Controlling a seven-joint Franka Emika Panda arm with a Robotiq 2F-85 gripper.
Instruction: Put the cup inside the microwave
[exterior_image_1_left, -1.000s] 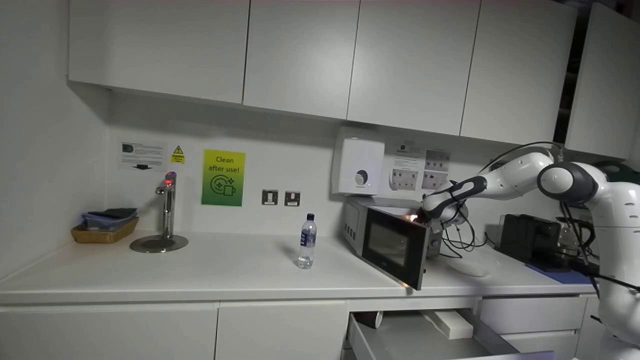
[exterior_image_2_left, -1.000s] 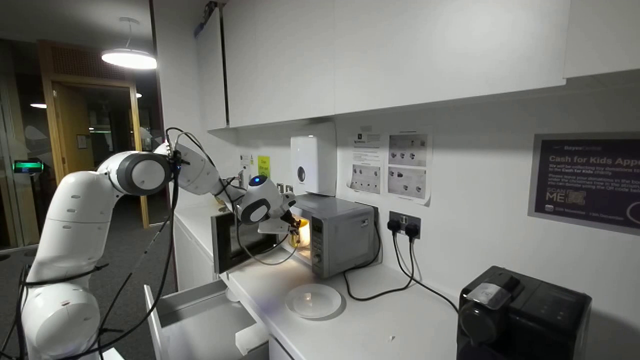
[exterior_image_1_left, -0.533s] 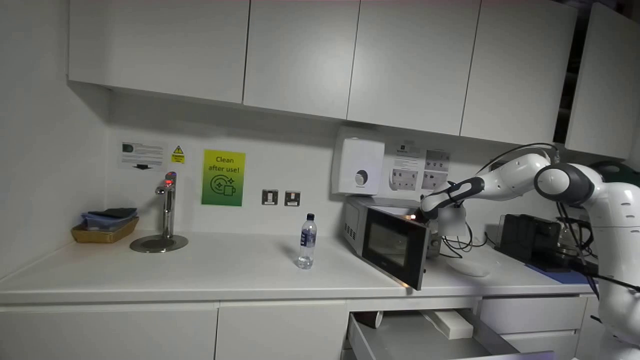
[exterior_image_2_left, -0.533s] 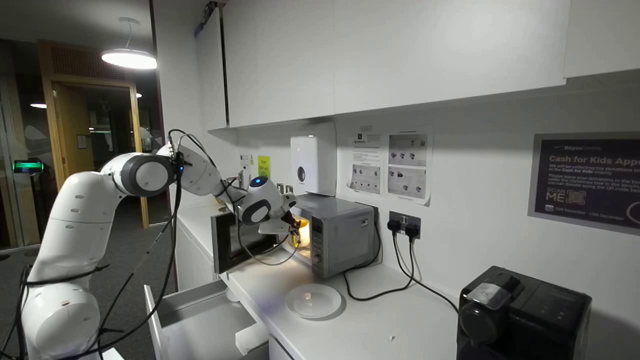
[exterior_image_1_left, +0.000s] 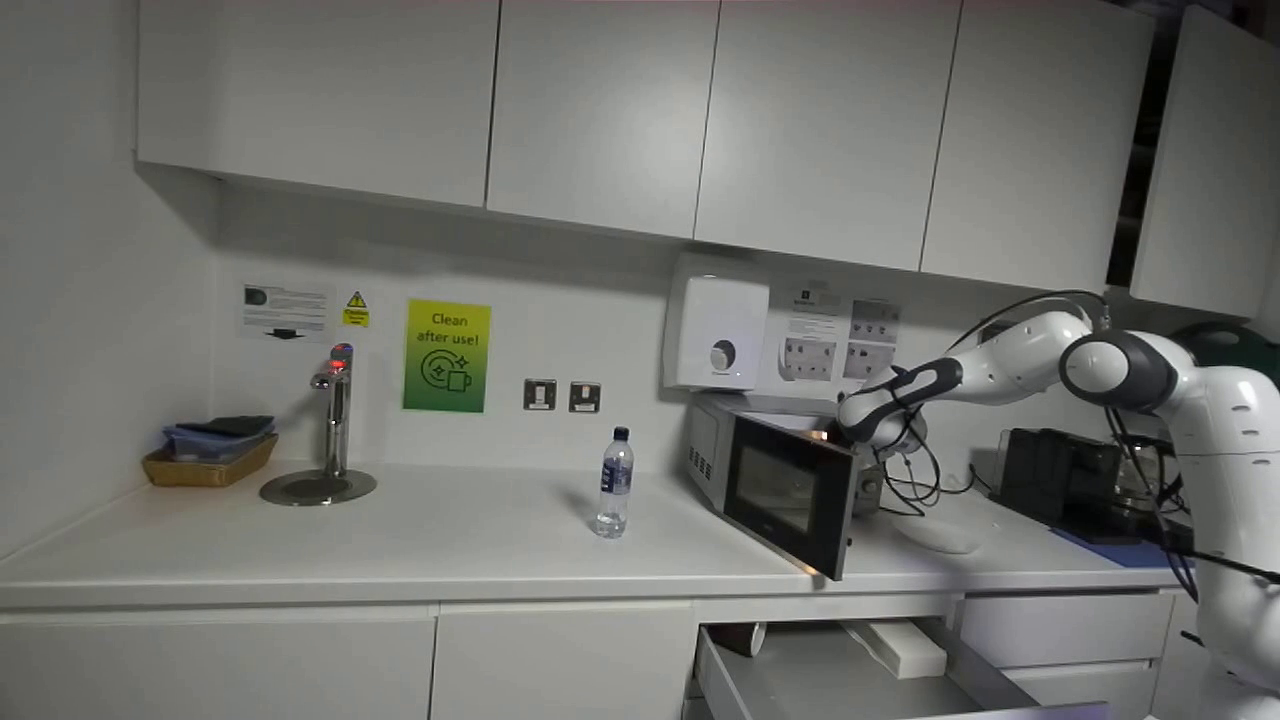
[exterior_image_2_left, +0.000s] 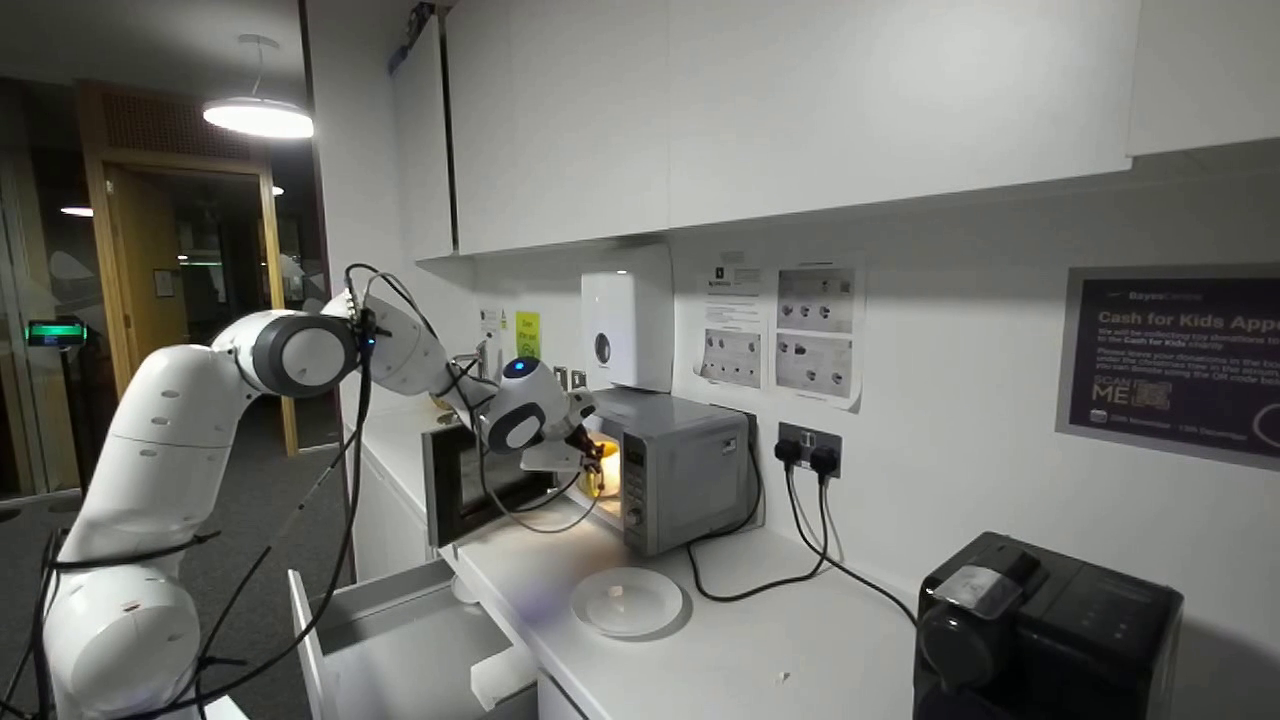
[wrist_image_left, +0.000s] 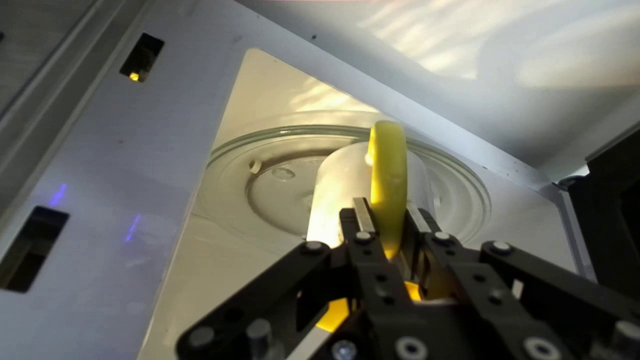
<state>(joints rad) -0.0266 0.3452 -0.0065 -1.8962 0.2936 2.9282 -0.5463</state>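
Observation:
The microwave (exterior_image_2_left: 690, 480) is silver-grey and lit inside; it also shows in an exterior view (exterior_image_1_left: 708, 455). Its dark glass door (exterior_image_1_left: 785, 490) is swung open. The white cup (wrist_image_left: 335, 190) has a yellow handle (wrist_image_left: 389, 170) and shows at the lit opening in an exterior view (exterior_image_2_left: 610, 478). My gripper (wrist_image_left: 391, 220) has its fingers closed on both sides of the handle; it also shows at the microwave opening (exterior_image_2_left: 594, 455). In the wrist view the cup is over the glass turntable (wrist_image_left: 280, 200). I cannot tell whether its base touches it. The door hides the cup in an exterior view.
A white plate (exterior_image_2_left: 628, 602) lies on the counter in front of the microwave. An open drawer (exterior_image_2_left: 410, 650) is below. A water bottle (exterior_image_1_left: 615, 485) stands beside the microwave. A black coffee machine (exterior_image_2_left: 1050, 630) stands farther along. Cables hang from the arm near the door.
The arm has shifted slightly forward and down, carrying the cup a little lower and deeper into the microwave opening. The door, plate and drawer have not moved.

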